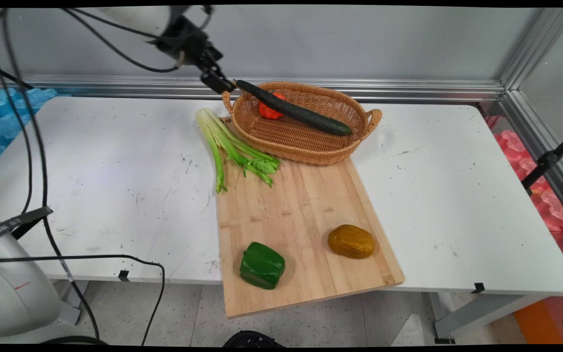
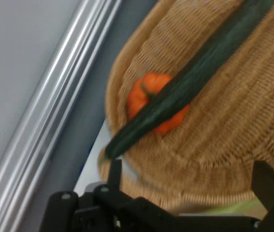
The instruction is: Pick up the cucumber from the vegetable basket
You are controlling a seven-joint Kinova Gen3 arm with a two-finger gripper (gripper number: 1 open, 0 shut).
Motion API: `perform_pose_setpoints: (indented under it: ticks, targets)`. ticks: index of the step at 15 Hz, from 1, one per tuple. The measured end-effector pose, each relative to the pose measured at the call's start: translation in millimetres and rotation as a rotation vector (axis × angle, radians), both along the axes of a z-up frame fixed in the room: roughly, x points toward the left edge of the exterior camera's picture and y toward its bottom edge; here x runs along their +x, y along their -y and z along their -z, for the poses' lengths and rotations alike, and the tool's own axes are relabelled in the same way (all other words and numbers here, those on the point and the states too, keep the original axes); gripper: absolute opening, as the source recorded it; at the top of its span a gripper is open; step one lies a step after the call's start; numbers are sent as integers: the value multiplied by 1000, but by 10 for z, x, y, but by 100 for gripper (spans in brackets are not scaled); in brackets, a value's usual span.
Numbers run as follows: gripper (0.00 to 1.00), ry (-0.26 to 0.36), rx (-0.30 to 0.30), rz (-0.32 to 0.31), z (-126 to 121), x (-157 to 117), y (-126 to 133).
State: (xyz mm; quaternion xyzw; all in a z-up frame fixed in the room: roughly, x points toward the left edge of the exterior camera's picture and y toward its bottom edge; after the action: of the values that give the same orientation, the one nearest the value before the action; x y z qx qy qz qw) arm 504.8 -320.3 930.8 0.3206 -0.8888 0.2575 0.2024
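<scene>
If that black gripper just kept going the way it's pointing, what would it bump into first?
Probably the cucumber, whose near end lies just ahead of the open gripper, propped over the basket rim. The orange pepper sits beneath it. Depth is hard to judge.

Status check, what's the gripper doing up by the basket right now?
Gripper open, raised at the wicker basket's left handle. Cucumber released, lying across the orange pepper inside. Celery just below.

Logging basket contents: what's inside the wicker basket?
The wicker basket holds a cucumber lying across an orange pepper, its end over the rim. The cucumber covers part of the pepper and the weave beneath it.
</scene>
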Motion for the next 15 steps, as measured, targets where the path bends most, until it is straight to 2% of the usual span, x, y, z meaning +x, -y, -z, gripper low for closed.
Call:
perform_pose_setpoints:
  ticks: [3,8,15]
  targets:
    - [100,59,-5,108,103,-301,247]
    - [100,134,5,230,367,-709,600]
    - [100,211,35,316,801,-1110,1054]
